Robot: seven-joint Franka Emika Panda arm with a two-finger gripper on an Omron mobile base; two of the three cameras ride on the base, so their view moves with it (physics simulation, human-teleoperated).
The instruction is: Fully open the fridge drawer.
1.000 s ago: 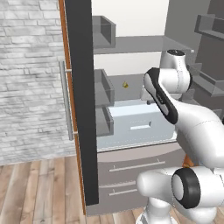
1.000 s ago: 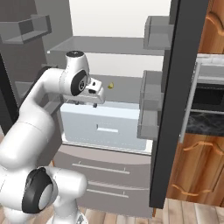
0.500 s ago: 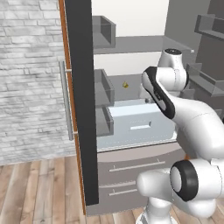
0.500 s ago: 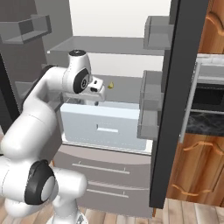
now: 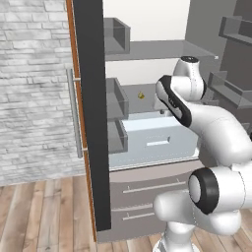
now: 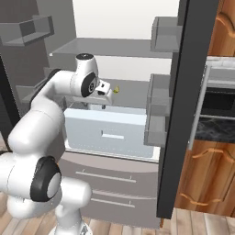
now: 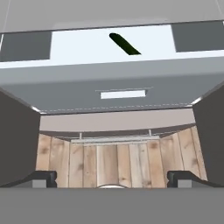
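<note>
Closest to the cameras, at the bottom of both base views, the big white arm has changed a little. Its round dark joint sits a bit higher than it did a second ago, and the bend of the arm has lifted with it.

Follow the arm up to the middle of the right base view and there is the gripper (image 6: 104, 94). It has hardly moved. It hangs in front of the fridge drawer (image 6: 110, 126). In the hand view its two dark fingertips (image 7: 43, 177) stand far apart at the bottom corners, so the jaws are open and hold nothing.

The drawer is the pale blue box in the middle of both base views. It sits inside the fridge, above the grey panels (image 6: 105, 179), and it looks to be in the same spot as before. Its little bar handle (image 6: 113, 136) is below the gripper, and nothing touches it.

So no pull is going on right now. I think the drawer is still shut, or nearly so.

Farther back, a small yellow thing (image 6: 116, 89) lies on the shelf behind the gripper.
</note>
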